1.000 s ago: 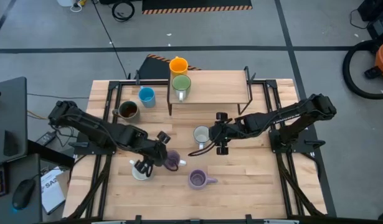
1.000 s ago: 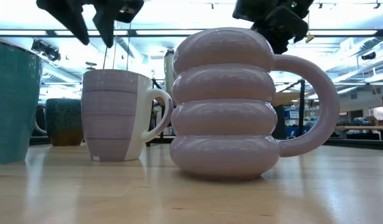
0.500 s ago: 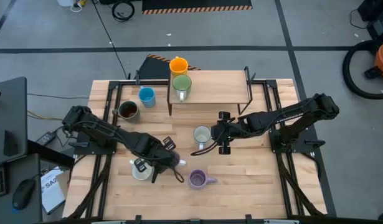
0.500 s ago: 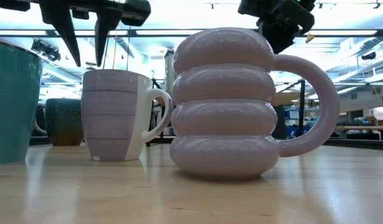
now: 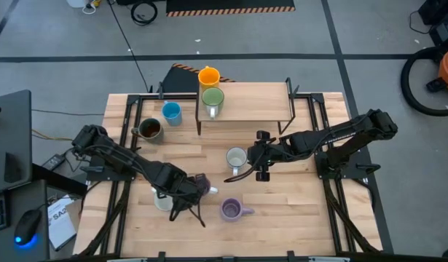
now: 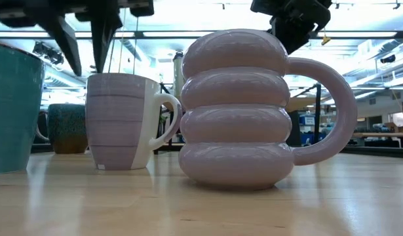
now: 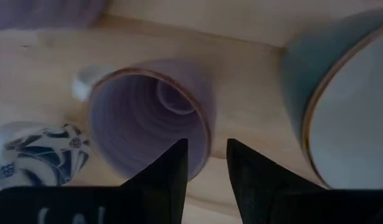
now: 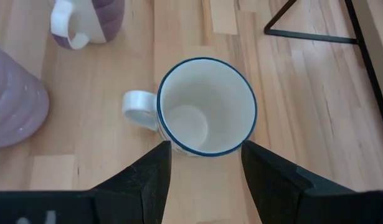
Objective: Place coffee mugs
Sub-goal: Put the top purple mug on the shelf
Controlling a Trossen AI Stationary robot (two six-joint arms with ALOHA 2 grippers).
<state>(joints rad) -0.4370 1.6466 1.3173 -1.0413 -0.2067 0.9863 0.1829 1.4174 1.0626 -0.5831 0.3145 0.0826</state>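
Coffee mugs mostly wait on the table [image 5: 296, 196]: orange [image 5: 208, 76] and green [image 5: 211, 97] shelved at twelve o'clock. Left gripper [image 7: 207, 163] jaws straddle a purple mug's [image 7: 151, 115] rim; right gripper [image 8: 205, 163] jaws are short of the white mug [image 8: 207, 107].

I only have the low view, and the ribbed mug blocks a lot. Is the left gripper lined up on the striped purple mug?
Observer: Yes. In its wrist view the left gripper is open, with the purple mug's wall between its fingers.
Operator: And the right one, behind the ribbed mug?
Observer: The right gripper faces a white mug that your view hides.
Operator: Is it gripping it?
Observer: Not that I can see. It is open, both fingers short of the mug's blue rim.
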